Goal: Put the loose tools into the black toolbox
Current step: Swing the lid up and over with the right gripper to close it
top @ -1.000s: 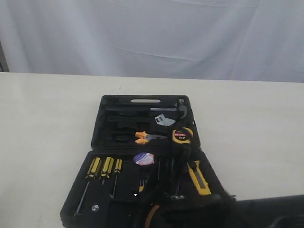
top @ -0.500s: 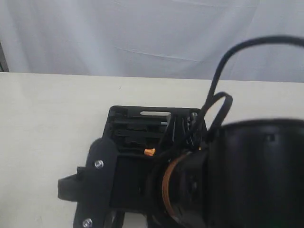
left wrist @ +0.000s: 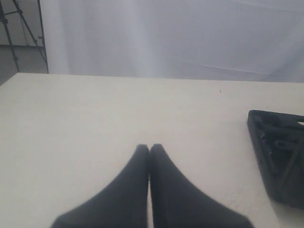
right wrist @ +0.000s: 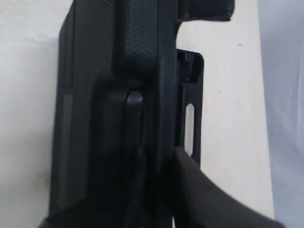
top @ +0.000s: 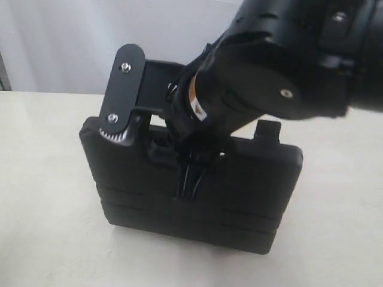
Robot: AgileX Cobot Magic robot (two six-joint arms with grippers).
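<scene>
**Right arm stands one half of the toolbox up to fold it shut**

The black toolbox (top: 197, 203) sits on the desk (top: 42, 197) with one half raised steeply, close to upright, its plain outer shell facing the exterior camera; the flat half (right wrist: 190, 76) lies on the desk behind it, its handle slot (right wrist: 189, 127) showing in the right wrist view. The right arm (top: 281, 66) reaches down from above; the right jaws are clamped across the upper free edge of the raised half, with one finger (top: 190, 179) down the outer face and the other hidden on the inner side. A hold on that edge probably gives the most leverage for swinging the half over, which looks like the reason for it.

The loose tools are out of sight, screened by the raised shell; whether each lies in its recess cannot be told, though a closing move suggests the packing is taken as done.

The left jaws are pressed together with nothing between them, well above bare desk, well to the side of the case; only a corner (left wrist: 278, 161) of the recessed flat half shows in the left wrist view. They are likely parked there to leave the swinging half and the right arm room.

What remains, by my reading, is to carry the raised half past upright and lower it onto its mate; a tool standing proud of its recess would keep the case from seating; letting go too soon would let the half slam.
</scene>
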